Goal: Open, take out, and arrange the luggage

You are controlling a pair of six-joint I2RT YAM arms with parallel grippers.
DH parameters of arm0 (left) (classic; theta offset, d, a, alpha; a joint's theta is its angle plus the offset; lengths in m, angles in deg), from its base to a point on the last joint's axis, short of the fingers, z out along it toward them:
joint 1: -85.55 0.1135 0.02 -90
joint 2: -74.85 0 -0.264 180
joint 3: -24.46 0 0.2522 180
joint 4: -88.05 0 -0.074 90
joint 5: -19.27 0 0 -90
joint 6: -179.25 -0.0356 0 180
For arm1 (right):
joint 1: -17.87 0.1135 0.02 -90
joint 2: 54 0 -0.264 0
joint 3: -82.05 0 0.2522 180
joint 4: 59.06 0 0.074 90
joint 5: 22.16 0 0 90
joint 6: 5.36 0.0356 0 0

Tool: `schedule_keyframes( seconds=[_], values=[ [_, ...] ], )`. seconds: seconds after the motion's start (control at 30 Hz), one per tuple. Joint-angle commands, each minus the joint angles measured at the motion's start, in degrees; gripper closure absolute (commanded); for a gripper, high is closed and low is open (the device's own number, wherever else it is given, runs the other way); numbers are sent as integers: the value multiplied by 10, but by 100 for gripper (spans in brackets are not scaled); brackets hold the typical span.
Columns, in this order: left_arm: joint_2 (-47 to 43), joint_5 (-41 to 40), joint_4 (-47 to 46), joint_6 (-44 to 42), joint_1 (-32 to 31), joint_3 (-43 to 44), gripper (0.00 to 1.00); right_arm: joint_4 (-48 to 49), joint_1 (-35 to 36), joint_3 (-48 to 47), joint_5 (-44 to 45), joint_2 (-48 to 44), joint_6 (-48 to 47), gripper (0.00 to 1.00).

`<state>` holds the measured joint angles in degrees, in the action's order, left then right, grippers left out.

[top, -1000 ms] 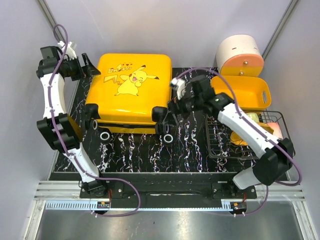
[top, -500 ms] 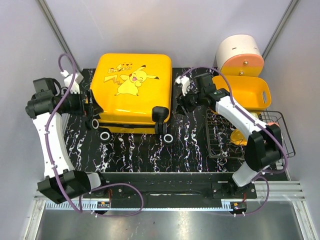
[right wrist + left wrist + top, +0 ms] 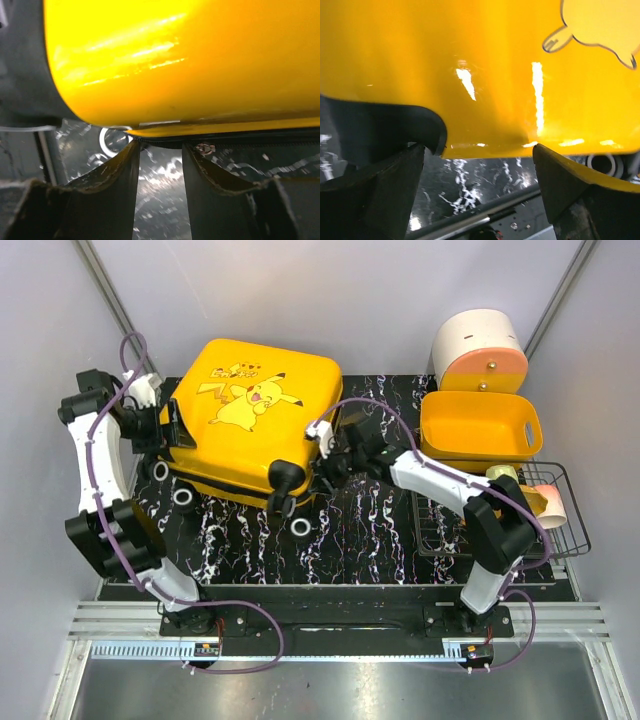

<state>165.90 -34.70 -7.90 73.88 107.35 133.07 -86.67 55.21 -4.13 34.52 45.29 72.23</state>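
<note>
- The left gripper (image 3: 479, 149) is spread wide; its black fingers (image 3: 380, 190) rest against the lower left edge of the luggage (image 3: 255, 415) without clamping it.
- The right gripper (image 3: 161, 146) shows a narrow gap with nothing in it, its tips at the dark zipper seam, just beside a small metal zipper pull (image 3: 204, 148).
- The luggage lies flat and closed on the desk (image 3: 370, 530), turned askew between both arms: a glossy yellow hard shell with rounded corners, a cartoon print on the lid and black-and-white wheels (image 3: 300, 528).
- The desk top is black with white marbling.
- Right of it, a wire basket (image 3: 575, 510) holds a pale roll (image 3: 550, 502) and a yellowish item, not clear.
- Behind it are a yellow plastic tub (image 3: 480, 445) and a round white-and-orange drum (image 3: 480, 350).
</note>
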Motion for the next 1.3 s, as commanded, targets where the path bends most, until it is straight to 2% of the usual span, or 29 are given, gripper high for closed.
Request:
schedule_keyframes(
  seconds=[0.0,0.17,0.3,0.4,0.5,0.7,0.9,1.1,1.2,1.27],
  values=[
    [66,-3,-39,-2,-7,116,8,132,50,-60,-27,21,97,52],
    [57,15,-20,-7,-7,146,7,107,27,-6,-7,-53,91,50],
    [-5,42,-37,12,-6,95,7,91,10,57,120,-104,89,44],
    [-51,57,-67,36,-7,43,6,96,12,85,170,-112,113,34],
    [-93,57,-97,57,-7,-1,6,87,19,82,169,-101,137,25],
    [-139,62,-132,93,-7,-52,6,85,46,51,160,-62,139,18],
    [-148,73,-146,112,-7,-73,6,94,48,16,151,-8,135,20],
    [-138,55,-146,103,-6,-81,6,97,37,8,181,-3,127,29],
    [-122,52,-151,105,0,-78,6,99,3,4,199,-1,137,37],
    [-111,52,-151,107,3,-73,7,102,-45,-14,209,13,165,41]
  ],
)
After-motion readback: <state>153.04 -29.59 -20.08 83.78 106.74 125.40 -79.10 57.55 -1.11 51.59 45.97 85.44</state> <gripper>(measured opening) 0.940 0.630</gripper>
